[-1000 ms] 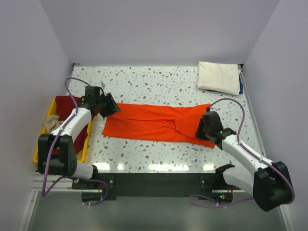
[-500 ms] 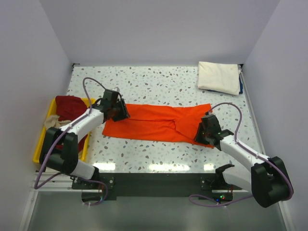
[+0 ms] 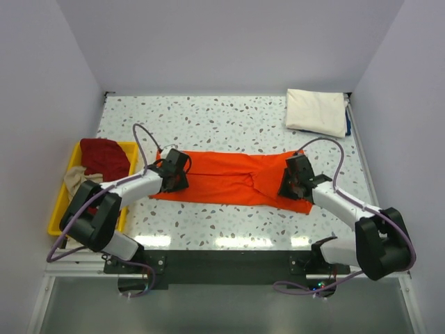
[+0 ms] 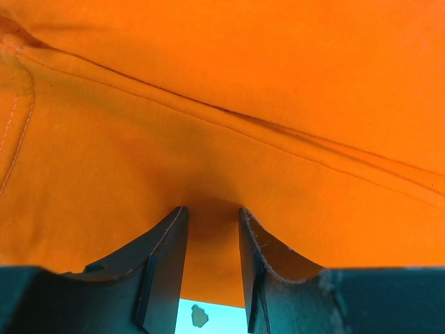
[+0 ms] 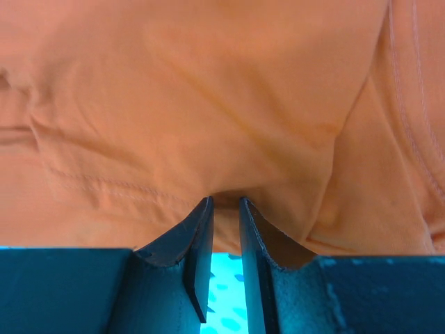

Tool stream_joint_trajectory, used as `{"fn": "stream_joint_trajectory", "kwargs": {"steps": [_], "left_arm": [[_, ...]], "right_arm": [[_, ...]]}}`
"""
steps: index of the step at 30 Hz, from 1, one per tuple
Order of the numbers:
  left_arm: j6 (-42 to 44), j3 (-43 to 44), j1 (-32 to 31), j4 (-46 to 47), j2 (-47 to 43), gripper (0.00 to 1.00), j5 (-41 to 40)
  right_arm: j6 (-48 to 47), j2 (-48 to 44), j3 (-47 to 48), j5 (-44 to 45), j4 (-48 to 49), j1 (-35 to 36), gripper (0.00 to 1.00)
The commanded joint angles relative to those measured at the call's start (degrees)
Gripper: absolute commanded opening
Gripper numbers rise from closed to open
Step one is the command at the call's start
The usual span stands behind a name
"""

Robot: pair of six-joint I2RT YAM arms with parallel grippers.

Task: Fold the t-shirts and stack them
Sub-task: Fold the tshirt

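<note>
Orange t-shirt (image 3: 229, 179) spread on desk (image 3: 229, 125), left gripper (image 4: 212, 209) jaws part-open astride its hem, right gripper (image 5: 224, 200) jaws part-open over cloth

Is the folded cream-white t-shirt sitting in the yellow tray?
No, the cream-white t-shirt lies at the far right corner, while the yellow tray sits at the left edge.

Beyond the left jaws the speckled worktop (image 3: 222, 125) lies bare up to the back wall. The orange t-shirt (image 3: 229, 179) covers the ground between the left jaws and the right jaws. Just outboard of the left jaws stands the yellow tray (image 3: 57, 216). Far beyond the right jaws a folded cream t-shirt (image 3: 316, 111) sits against the side wall.
</note>
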Motion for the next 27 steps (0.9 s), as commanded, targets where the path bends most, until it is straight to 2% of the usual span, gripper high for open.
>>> {"fn": "stream_joint_trajectory", "kwargs": {"steps": [1, 8, 18, 23, 27], "left_arm": [[-2.79, -3.91, -1.08, -4.19, -1.87, 0.40, -3.26], [-3.93, -8.30, -3.54, -6.48, -8.55, 0.40, -0.36], [-7.71, -10.86, -9.77, -6.22, -10.84, 0.40, 2.10], [-9.03, -10.86, -13.02, -6.74, -12.34, 0.40, 2.19], [-10.08, -10.59, -14.87, -5.96, -12.78, 0.39, 2.72]], "right_arm": [[-0.56, 3.47, 5.38, 2.24, 0.37, -0.23, 0.26], [-1.97, 12.27, 13.21, 1.80, -0.07, -0.23, 0.25], [-5.22, 29.49, 26.30, -1.28, -1.56, -0.23, 0.25], [-8.20, 39.75, 37.46, -3.13, -4.28, 0.99, 0.24], [-11.81, 48.71, 52.54, -1.99, -11.12, 4.16, 0.25]]}}
